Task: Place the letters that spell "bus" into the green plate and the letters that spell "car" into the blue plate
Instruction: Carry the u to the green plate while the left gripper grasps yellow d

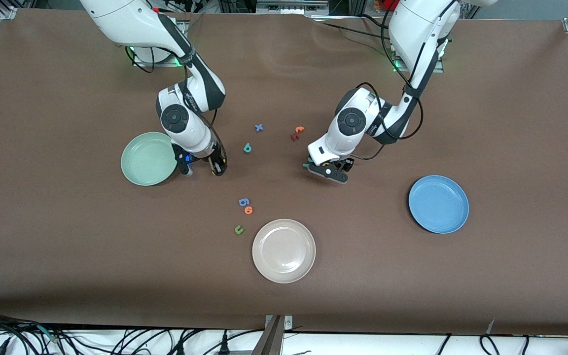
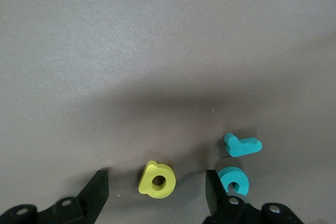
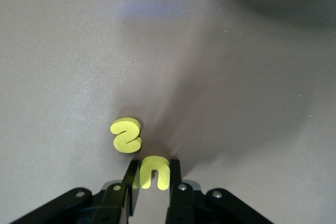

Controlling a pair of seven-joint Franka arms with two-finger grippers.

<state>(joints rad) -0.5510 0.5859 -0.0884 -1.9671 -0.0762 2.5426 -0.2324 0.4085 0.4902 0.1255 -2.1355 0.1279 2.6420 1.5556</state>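
My right gripper (image 3: 152, 174) clenched on the yellow u (image 3: 154, 172) beside the green plate (image 1: 149, 159) — my left gripper (image 2: 157, 187) spread around the yellow a (image 2: 157, 180).

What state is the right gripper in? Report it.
Shut on the yellow u: the right gripper has a finger pressed against each side of it, beside the yellow s.

Both arms (image 1: 185, 93) wear glossy white shells with dark grey joint bands and round black caps at the wrists. Black cables loop along the left arm (image 1: 402, 98). Green lights glow at both bases. Matte black fingers (image 2: 94, 192) carry small silver screws.
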